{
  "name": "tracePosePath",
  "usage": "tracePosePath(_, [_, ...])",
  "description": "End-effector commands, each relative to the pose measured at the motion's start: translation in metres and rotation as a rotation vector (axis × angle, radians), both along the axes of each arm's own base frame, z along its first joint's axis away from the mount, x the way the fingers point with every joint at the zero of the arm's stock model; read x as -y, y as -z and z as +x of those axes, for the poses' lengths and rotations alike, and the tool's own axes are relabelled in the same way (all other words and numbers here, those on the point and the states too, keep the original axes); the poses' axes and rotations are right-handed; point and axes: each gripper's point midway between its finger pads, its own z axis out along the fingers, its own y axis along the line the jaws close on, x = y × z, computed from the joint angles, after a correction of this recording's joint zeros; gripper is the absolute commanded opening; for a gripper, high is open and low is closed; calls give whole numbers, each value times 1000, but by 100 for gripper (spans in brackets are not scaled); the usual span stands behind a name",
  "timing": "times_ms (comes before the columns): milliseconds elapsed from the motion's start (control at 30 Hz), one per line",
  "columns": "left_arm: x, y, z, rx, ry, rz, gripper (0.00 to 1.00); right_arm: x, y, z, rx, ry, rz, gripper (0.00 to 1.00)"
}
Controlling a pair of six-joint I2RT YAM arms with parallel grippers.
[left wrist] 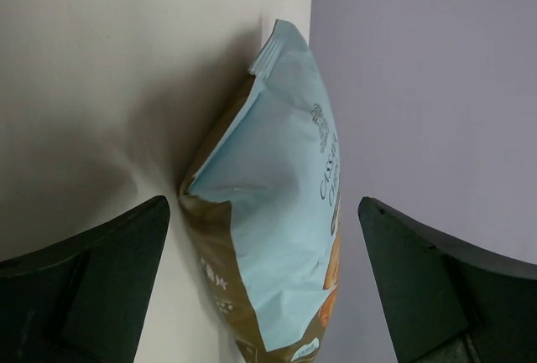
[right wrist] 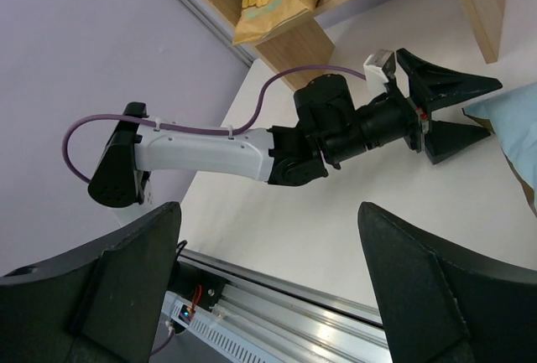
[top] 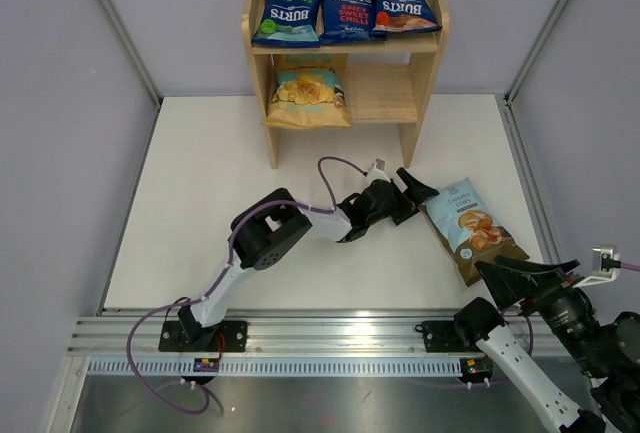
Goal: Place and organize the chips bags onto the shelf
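The right arm [top: 540, 373] is closest to the top camera, low in the right corner, and the picture edge cuts part of it off. The right gripper [right wrist: 268, 208] has its fingers spread wide with nothing between them. In the top view it hangs over the near end of the light-blue bag and hides that end. The white table [top: 200, 203] is the biggest thing. At its far side stands the wooden shelf [top: 390, 93]. The left arm [top: 260, 238] stretches across the table, lying low. The left gripper [top: 420, 203] also has its fingers spread apart and holds nothing. The light-blue bag [top: 470, 225] lies flat on the table to the right of the shelf, not on it. Its far end is just in front of the left fingertips. In the left wrist view the bag sits in the open gap ahead of the two fingers. I cannot tell if a tip touches it. The words on it can be read only in part, and the right wrist view shows only a corner of it. The tan bag [top: 308, 93] is on the lower shelf, at the left, with its top in shadow. Three small dark-blue bags sit in a row on the top shelf: the left one [top: 286, 8], the middle one [top: 348, 11] and the right one [top: 403, 5].
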Motion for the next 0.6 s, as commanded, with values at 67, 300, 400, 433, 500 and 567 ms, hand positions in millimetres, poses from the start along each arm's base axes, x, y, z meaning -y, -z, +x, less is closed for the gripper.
tracePosePath(67, [27, -3, 6, -2, 45, -50, 99, 2, -4, -13, -1, -28, 15, 93])
tracePosePath(300, [47, 10, -3, -13, 142, -62, 97, 4, -6, -15, 2, -26, 17, 92])
tracePosePath(400, [48, 5, -3, 40, 152, -98, 88, 3, -5, -13, -3, -25, 17, 92])
tracePosePath(433, [50, -2, -3, 70, 157, -124, 84, 2, -4, -13, -3, -25, 16, 92])
tracePosePath(500, [53, -3, -4, 109, 181, -139, 79, 2, -5, -12, -3, -25, 16, 92])
tracePosePath(567, [56, -14, -5, 161, 199, -178, 64, 1, -4, -11, -6, -25, 12, 92])
